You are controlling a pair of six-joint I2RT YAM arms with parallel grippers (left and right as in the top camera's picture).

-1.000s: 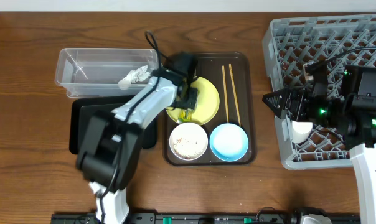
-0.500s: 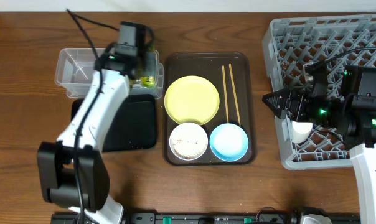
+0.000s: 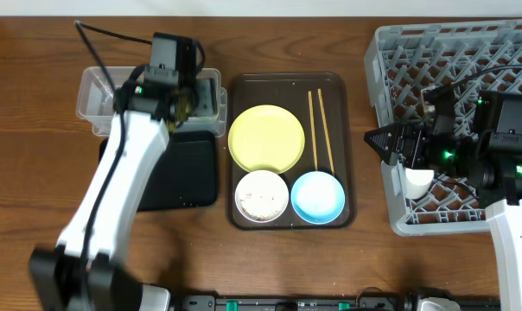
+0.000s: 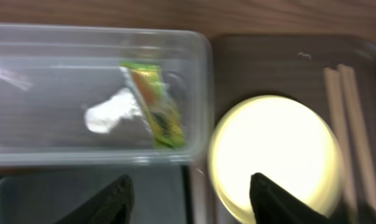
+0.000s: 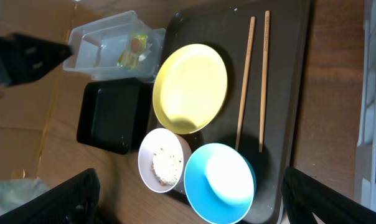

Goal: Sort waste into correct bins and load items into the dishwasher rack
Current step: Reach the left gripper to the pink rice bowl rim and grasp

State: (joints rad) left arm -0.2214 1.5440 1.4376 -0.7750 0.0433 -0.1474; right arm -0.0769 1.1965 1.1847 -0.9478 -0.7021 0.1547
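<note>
Wrapper (image 4: pixel 154 106), yellow-green, lay inside the clear tub (image 4: pixel 200 68) at its right end, beside the white scrap (image 4: pixel 110 115). The left arm reached up from the near left side of the worktop (image 3: pixel 36 173), long and almost straight. The left gripper (image 4: pixel 191 183) hung over the tub's right end, pointing down, fingers spread apart and holding nothing. The right arm sat bent over the grey rack (image 3: pixel 468 52). The right gripper (image 5: pixel 191 174) pointed left at the brown tray (image 3: pixel 287 79), fingers wide apart, holding nothing. On that tray lay the yellow plate (image 3: pixel 266 138), the white bowl (image 3: pixel 261 195) with rice, the blue bowl (image 3: pixel 318 196) and the chopsticks (image 3: pixel 320 130). The black tray (image 3: pixel 187 173) lay right by the tub.
</note>
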